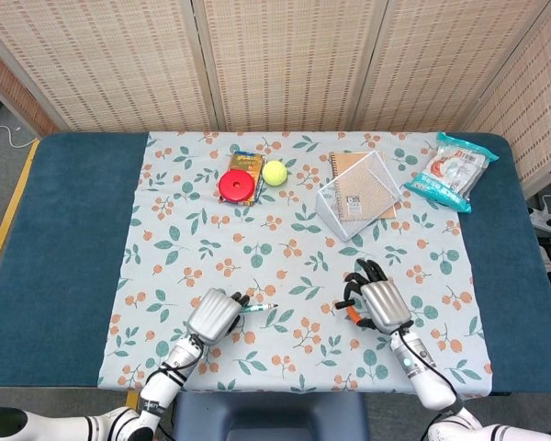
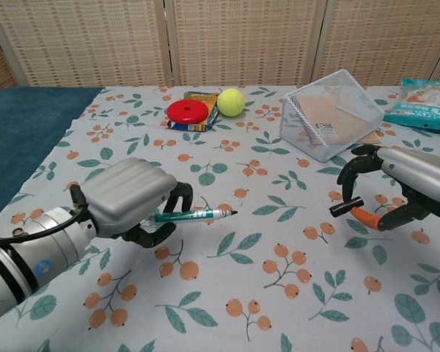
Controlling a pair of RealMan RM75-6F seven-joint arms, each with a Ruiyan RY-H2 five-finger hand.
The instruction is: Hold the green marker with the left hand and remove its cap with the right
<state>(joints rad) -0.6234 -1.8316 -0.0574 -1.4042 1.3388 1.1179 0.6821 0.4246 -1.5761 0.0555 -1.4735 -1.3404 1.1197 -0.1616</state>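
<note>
My left hand [image 2: 128, 202] [image 1: 216, 315] grips the green marker [image 2: 194, 215] [image 1: 257, 309] by its barrel, low over the floral cloth. The marker lies level with its bare dark tip pointing right, uncapped. My right hand [image 2: 396, 187] [image 1: 378, 303] is well off to the right and pinches the small black cap [image 2: 347, 207] between its thumb and a finger. A wide gap of cloth separates the cap from the marker tip.
A tilted wire mesh basket [image 2: 328, 114] [image 1: 358, 195] lies on a notebook behind the right hand. A red disc [image 2: 188, 111], a crayon box [image 1: 242, 166] and a yellow tennis ball [image 2: 231, 102] sit at the back. A snack bag [image 1: 455, 170] lies far right.
</note>
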